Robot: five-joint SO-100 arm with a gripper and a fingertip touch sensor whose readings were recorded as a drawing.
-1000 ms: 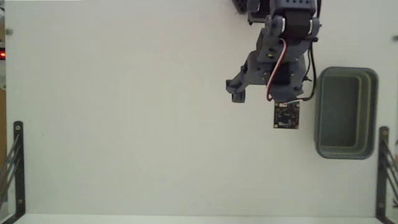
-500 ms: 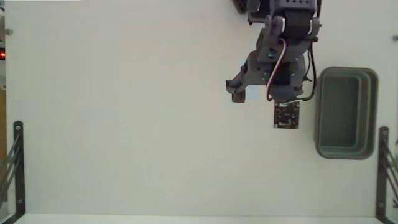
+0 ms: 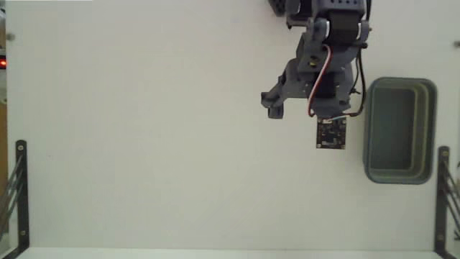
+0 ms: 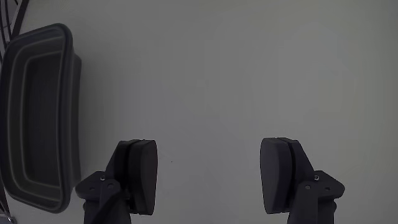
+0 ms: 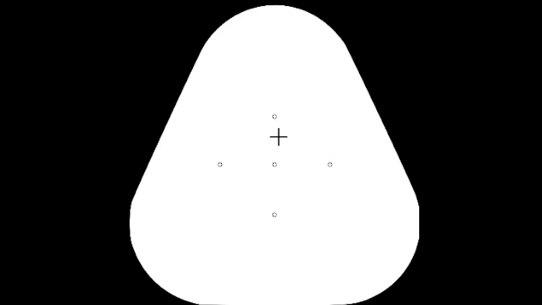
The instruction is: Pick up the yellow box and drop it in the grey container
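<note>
Pincer wide open and empty over bare tabletop, container off to its side.

In the wrist view the pincer (image 4: 208, 177) stands at the lower edge, its two fingers (image 4: 142, 174) well apart with only pale tabletop (image 4: 249, 74) between them; the container (image 4: 37, 118) fills the left edge. In the fixed view the arm (image 3: 323, 65) hangs in the upper right, just left of the container (image 3: 399, 131), as it did half a second ago, having shifted barely if at all. The yellow box shows in neither view.
</note>
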